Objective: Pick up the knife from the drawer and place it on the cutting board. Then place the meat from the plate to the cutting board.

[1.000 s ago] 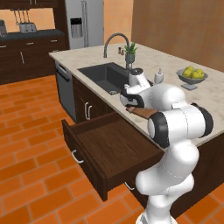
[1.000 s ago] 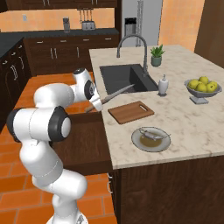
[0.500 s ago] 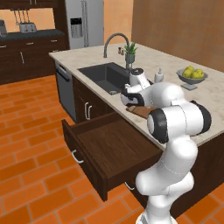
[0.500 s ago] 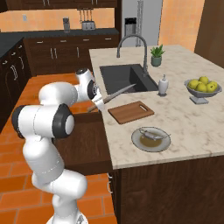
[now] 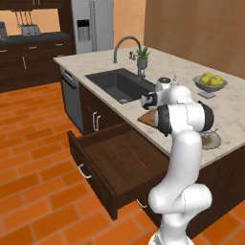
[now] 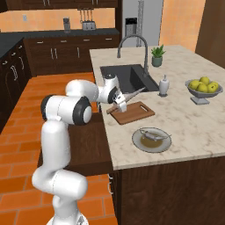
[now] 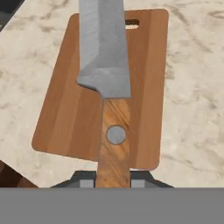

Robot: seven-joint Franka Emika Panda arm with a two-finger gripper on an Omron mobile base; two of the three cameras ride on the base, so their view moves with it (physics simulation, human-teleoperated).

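The gripper [image 7: 113, 183] is clenched on the handle of the knife [image 7: 107, 83], which is out of the open drawer [image 5: 115, 167] and hangs above the cutting board [image 7: 70, 109], blade toward 12 o'clock in the hand view. Judged partway done: the knife is not yet set down. The meat [image 6: 154, 136] lies on the plate [image 6: 139, 145], at 5 o'clock from the board in the right base view.

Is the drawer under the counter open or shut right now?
Open. The drawer is pulled far out from the island, its dark inside bare, while the gripper holds the knife over the cutting board.
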